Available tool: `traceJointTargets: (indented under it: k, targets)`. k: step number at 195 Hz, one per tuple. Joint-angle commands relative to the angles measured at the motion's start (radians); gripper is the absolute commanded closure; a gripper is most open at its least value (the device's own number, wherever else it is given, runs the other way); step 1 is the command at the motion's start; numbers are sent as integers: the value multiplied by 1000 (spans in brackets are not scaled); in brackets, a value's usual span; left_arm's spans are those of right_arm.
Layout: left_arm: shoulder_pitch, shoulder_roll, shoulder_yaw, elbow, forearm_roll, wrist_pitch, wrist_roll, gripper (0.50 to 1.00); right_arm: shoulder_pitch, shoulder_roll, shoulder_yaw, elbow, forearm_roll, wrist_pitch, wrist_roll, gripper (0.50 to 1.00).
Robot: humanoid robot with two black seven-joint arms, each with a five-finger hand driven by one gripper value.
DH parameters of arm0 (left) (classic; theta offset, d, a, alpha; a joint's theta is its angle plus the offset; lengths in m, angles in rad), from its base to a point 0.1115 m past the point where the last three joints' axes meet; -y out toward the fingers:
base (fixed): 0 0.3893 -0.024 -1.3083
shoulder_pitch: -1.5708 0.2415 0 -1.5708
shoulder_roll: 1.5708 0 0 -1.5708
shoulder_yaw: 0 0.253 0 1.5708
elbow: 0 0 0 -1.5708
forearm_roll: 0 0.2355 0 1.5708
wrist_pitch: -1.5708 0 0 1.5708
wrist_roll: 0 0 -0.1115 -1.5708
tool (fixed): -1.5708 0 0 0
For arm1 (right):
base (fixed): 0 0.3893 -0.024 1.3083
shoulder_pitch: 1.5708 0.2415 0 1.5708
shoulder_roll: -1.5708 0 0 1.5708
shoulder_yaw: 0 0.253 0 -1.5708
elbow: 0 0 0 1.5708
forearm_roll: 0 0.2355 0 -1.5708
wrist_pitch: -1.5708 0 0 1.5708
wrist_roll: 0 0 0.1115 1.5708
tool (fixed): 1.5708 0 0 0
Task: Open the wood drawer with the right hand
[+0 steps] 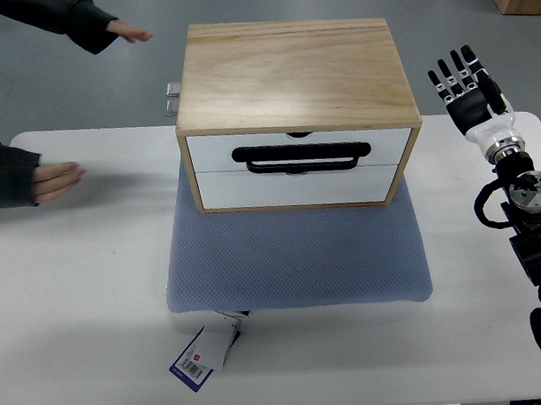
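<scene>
Closed wood drawer on blue cushion, right hand open-fingered alongside.

Wood boxes: you have one
White drawer fronts: two
Black handles: one
Cushions: one
Robot hands: one
Person's hands: two

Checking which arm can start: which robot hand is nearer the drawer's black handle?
Right. The right hand is raised, fingers spread, beside the wooden box's right side, apart from the handle. The left hand isn't in view.

Black-fingered robot hand, white wrist, black cabled forearm
</scene>
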Motion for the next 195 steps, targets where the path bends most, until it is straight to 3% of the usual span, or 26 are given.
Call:
traceJointTargets:
  k: [1, 62, 95, 112, 148, 183, 193, 194, 195]
  targets:
    - [0, 0, 0, -1, 0, 0, 0, 500, 0, 0, 0, 0, 0, -1, 0, 556]
    - [0, 0, 0, -7, 0, 2, 0, 500, 21, -19, -38, 6, -23, -15, -5, 556]
    - [0, 0, 0, -11, 0, 0, 0, 500, 93, -65, -77, 23, -76, -29, -11, 556]
    - [0, 0, 1, -30, 0, 2, 2, 500, 213, -157, -173, 84, -219, -40, -32, 556]
    - [0, 0, 1, -87, 0, 2, 0, 500, 393, -295, -377, 276, -512, -77, -150, 556]
    - [-6, 0, 3, -109, 3, 2, 2, 500, 589, -440, -599, 548, -662, -14, -325, 556]
    - [-6, 0, 3, -109, 3, 2, 2, 500, 589, -441, -600, 548, -662, -14, -325, 556]
    - [-14, 0, 3, -109, 3, 2, 2, 500, 669, -468, -691, 599, -662, 8, -375, 556]
    - [-14, 0, 3, -109, 3, 2, 2, 500, 670, -468, -692, 600, -662, 8, -376, 556]
